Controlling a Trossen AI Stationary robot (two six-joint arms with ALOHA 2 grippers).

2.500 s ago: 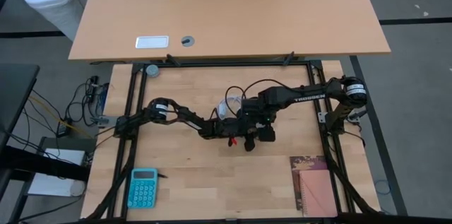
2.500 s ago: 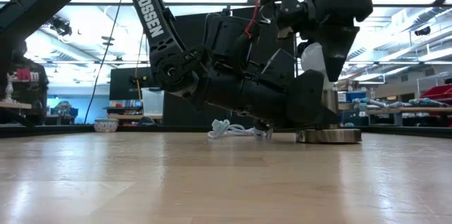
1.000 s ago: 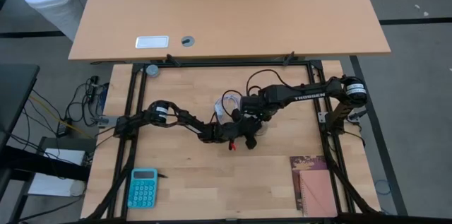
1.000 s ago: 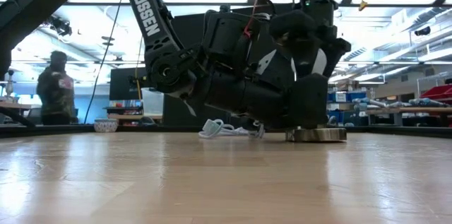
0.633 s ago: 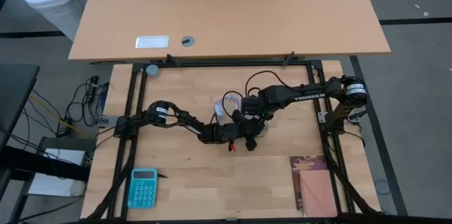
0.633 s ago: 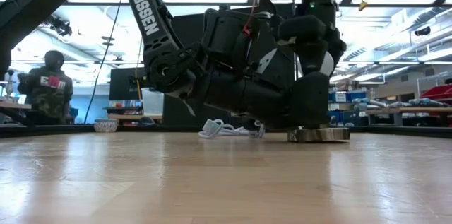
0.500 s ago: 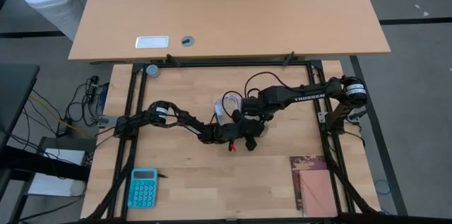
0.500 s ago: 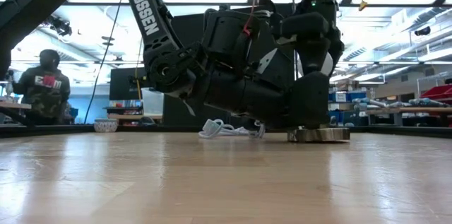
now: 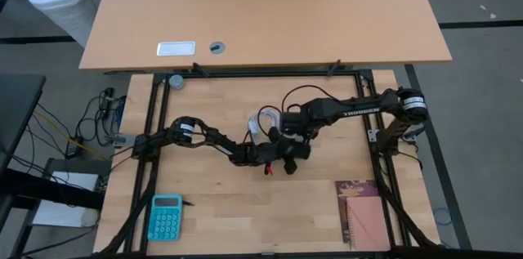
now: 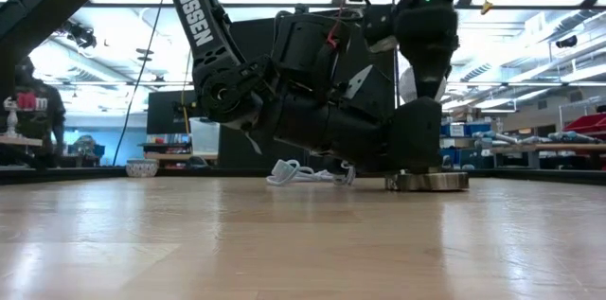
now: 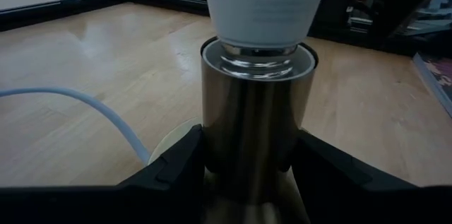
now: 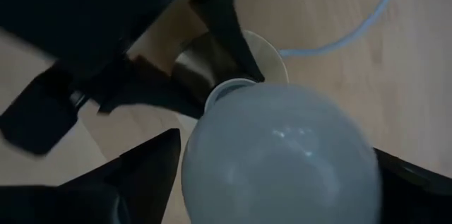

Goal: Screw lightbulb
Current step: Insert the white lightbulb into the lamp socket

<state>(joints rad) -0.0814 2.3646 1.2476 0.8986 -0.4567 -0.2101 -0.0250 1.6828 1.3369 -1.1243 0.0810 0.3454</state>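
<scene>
The white lightbulb (image 11: 265, 5) stands upright with its screw base in the silvery socket (image 11: 251, 111) near the table's middle; a ring of thread shows above the socket's rim. My left gripper (image 11: 251, 174) lies low over the table and is shut on the socket. My right gripper (image 12: 279, 174) hangs over the lightbulb (image 12: 282, 153), pointing down and open. Its two fingers stand on either side of the globe, close to it. In the high view the right wrist (image 9: 296, 132) hides the bulb. The socket's flat disc (image 10: 426, 181) rests on the wood. My left gripper pinches the socket's metal barrel (image 11: 212, 146) between its two fingers (image 11: 176, 167), one on each side, just above the disc. The fingers come nearly level from the table's left side. The socket stands upright with its disc on the table.
The socket's white cable (image 9: 265, 116) lies coiled on the far side of the grippers. A blue calculator (image 9: 166, 216) sits at the near left and a dark and pink notebook (image 9: 364, 214) at the near right. A black frame (image 9: 153, 128) borders the wooden table.
My right gripper has rolled about its downward-pointing axis above the lightbulb, staying in place. The bulb, the socket and my left gripper have shifted slightly.
</scene>
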